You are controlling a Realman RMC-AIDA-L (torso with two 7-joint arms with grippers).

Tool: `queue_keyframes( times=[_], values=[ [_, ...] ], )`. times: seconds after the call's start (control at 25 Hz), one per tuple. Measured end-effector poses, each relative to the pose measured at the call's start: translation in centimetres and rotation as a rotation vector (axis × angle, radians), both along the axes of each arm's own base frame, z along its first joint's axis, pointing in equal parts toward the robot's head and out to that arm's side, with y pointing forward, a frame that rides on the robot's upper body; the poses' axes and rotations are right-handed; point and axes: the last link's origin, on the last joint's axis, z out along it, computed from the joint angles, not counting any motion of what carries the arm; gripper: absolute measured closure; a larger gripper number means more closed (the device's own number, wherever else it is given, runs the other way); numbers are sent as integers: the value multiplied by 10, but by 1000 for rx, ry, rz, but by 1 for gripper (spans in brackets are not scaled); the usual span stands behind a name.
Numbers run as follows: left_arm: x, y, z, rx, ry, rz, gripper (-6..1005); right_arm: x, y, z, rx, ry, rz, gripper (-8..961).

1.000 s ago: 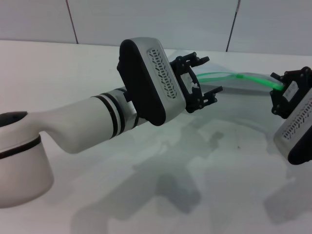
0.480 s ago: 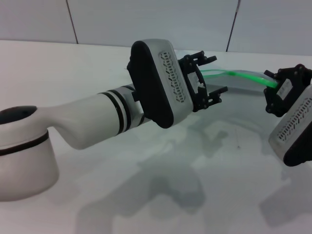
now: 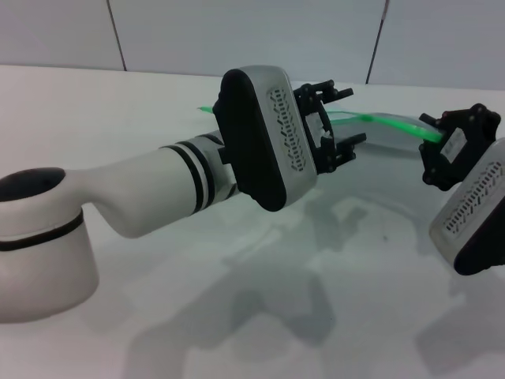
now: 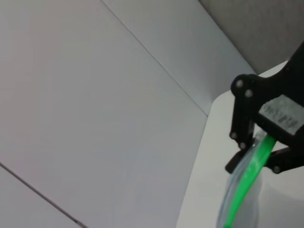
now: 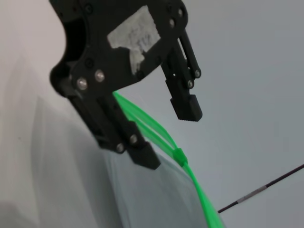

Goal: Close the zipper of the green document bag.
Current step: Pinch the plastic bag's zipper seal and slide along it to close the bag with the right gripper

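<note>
The green document bag (image 3: pixel 384 137) is a translucent pouch held up off the white table at the far right. Its zipper (image 3: pixel 388 121) runs as a bright green strip along the top edge. My right gripper (image 3: pixel 435 142) is shut on the strip's right end, and the left wrist view shows the right gripper (image 4: pixel 259 142) pinching it. My left gripper (image 3: pixel 347 115) is open at the strip's middle, one finger above and one below. In the right wrist view the left gripper (image 5: pixel 170 137) stands open just short of the small green slider (image 5: pixel 179 156), where the strip splits in two.
The white table (image 3: pixel 142 103) runs back to a pale panelled wall (image 3: pixel 252 31). My left arm's thick white forearm (image 3: pixel 158 189) crosses the middle of the head view and hides part of the bag. The right wrist housing (image 3: pixel 473 213) sits at the right edge.
My left arm has shifted slightly right, its gripper closing a little. The right gripper has drawn slightly left with the strip's end. The strip's left end now shows beyond the left wrist.
</note>
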Motion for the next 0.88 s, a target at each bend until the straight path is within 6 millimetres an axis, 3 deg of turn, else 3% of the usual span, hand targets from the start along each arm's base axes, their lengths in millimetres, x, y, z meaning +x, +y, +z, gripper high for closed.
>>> queue_keyframes(
  times=[0.32, 0.56, 0.88],
  values=[
    [-1, 0, 0, 19, 14, -14, 400, -2, -1, -2, -7, 1, 6, 901],
    [1, -2, -2, 11, 9, -15, 587, -2, -1, -2, -7, -1, 7, 900],
    [2, -1, -3, 17, 5, -11, 612, -3, -1, -2, -7, -1, 9, 900]
  ],
)
